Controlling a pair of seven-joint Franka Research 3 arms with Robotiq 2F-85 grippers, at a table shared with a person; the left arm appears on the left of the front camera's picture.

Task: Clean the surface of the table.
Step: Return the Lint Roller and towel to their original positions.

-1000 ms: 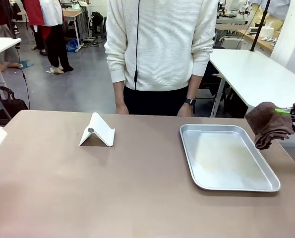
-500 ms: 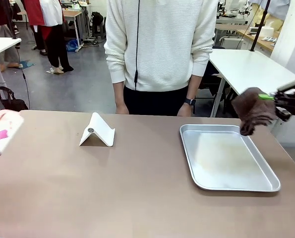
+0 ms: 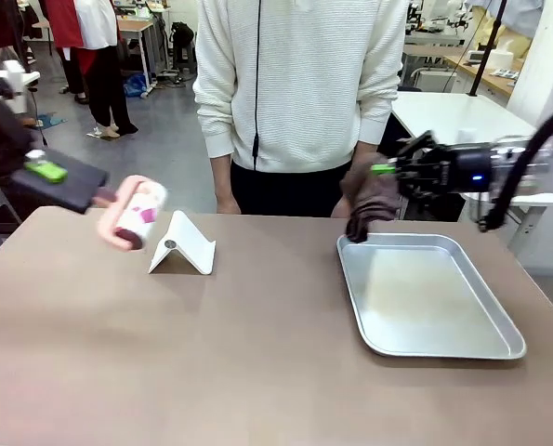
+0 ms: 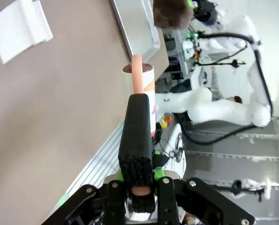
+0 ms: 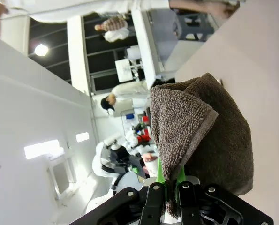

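brown cloth point(image 3: 369, 197) over tray point(image 3: 425, 293) corner

My left gripper point(image 4: 140, 199) is a matte black body with small round screw heads on its linkage and bright green pads point(image 4: 158, 174) at the finger bases. My right gripper point(image 3: 385, 170) is the same black build, its green pad point(image 5: 162, 180) a thin strip between dark knuckles, and a small blue light glows on the housing behind it. A black cable point(image 3: 520, 169) arcs from that housing over the tabletop's point(image 3: 257, 353) far corner. From the left wrist, my other arm point(image 4: 214, 103) shows glossy white rounded shells with a black hose looping around them.
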